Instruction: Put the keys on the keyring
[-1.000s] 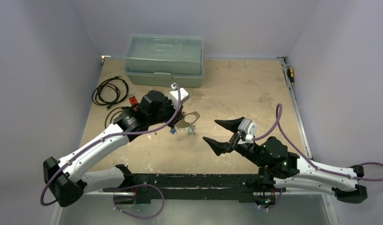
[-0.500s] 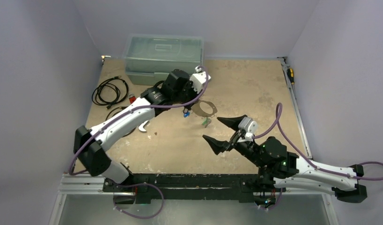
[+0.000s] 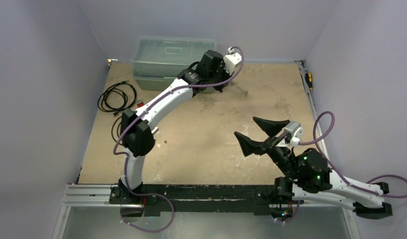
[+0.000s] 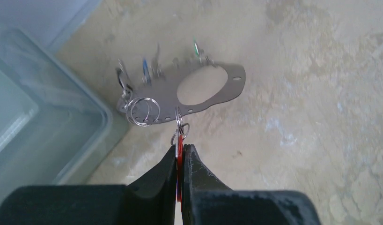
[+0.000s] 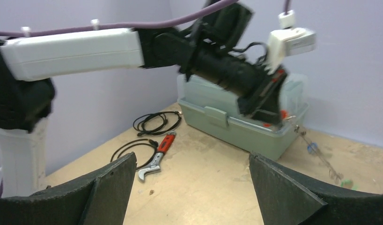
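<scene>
My left gripper is shut on a red-headed key. The keyring, a flat grey metal hoop with a wide oval opening, hangs from that key by small split rings above the table. Blue, green and dark keys hang along its far edge. In the top view the left gripper is at the back, beside the toolbox's right end. In the right wrist view the keyring shows edge-on below the left gripper. My right gripper is open and empty over the near right of the table.
A grey-green plastic toolbox stands at the back left. Coiled black cables and a red-handled wrench lie at the left. A screwdriver lies on the right rail.
My left arm has swung from the table's left middle to the back beside the toolbox, carrying the keyring and keys with it. My right gripper has shifted a little to the right, still open.
</scene>
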{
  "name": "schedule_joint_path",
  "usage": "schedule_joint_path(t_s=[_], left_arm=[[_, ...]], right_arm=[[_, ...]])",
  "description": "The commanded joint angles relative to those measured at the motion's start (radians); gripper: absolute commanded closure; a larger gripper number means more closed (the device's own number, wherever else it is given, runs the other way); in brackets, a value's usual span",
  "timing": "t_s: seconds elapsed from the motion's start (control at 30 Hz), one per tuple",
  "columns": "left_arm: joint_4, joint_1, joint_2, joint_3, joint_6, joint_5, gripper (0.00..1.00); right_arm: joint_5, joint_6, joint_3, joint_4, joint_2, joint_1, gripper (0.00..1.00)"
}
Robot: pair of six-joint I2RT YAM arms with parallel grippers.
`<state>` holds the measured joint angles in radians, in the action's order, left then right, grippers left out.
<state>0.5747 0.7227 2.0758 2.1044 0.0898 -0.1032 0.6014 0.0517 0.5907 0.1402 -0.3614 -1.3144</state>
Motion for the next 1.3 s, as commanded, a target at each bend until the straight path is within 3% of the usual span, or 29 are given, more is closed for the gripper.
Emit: schedule_joint_path(t_s=[0.0,0.17,0.33,0.6,0.77,0.9,1.03,1.27], left_arm=[[-0.174,0.007,-0.275,-0.363,-0.055,-0.030,1.00],[-0.330,0.081,-0.457,-0.880,-0.177,0.019,1.00],[-0.269,0.092,-0.422,-1.068,-0.262,0.035,1.00],[-0.156,0.101,-0.431,-1.123,-0.325,0.022,1.00],[-0.228,0.101,-0.429,-1.147,-0.355,0.067,1.00],[-0.330,0.102,-0.413,-1.136,-0.422,0.193,1.00],[-0.324,0.103,-0.402,-1.110,-0.448,0.157,1.00],[-0.282,0.107,-0.480,-1.194,-0.492,0.108,1.00]], right_arm=[[0.050,-0.045,-0.018,-0.035,0.075,0.000,0.07],[0.062,-0.045,-0.053,-0.023,0.105,0.000,0.07],[0.047,-0.079,-0.044,-0.031,0.070,0.000,0.07],[0.037,-0.088,-0.031,-0.020,0.003,0.000,0.07],[0.039,-0.084,-0.027,0.003,-0.032,-0.001,0.07],[0.037,-0.075,-0.009,0.008,-0.051,0.000,0.07],[0.037,-0.086,0.021,-0.035,-0.062,0.000,0.07],[0.042,-0.119,0.009,-0.085,-0.038,0.000,0.07]])
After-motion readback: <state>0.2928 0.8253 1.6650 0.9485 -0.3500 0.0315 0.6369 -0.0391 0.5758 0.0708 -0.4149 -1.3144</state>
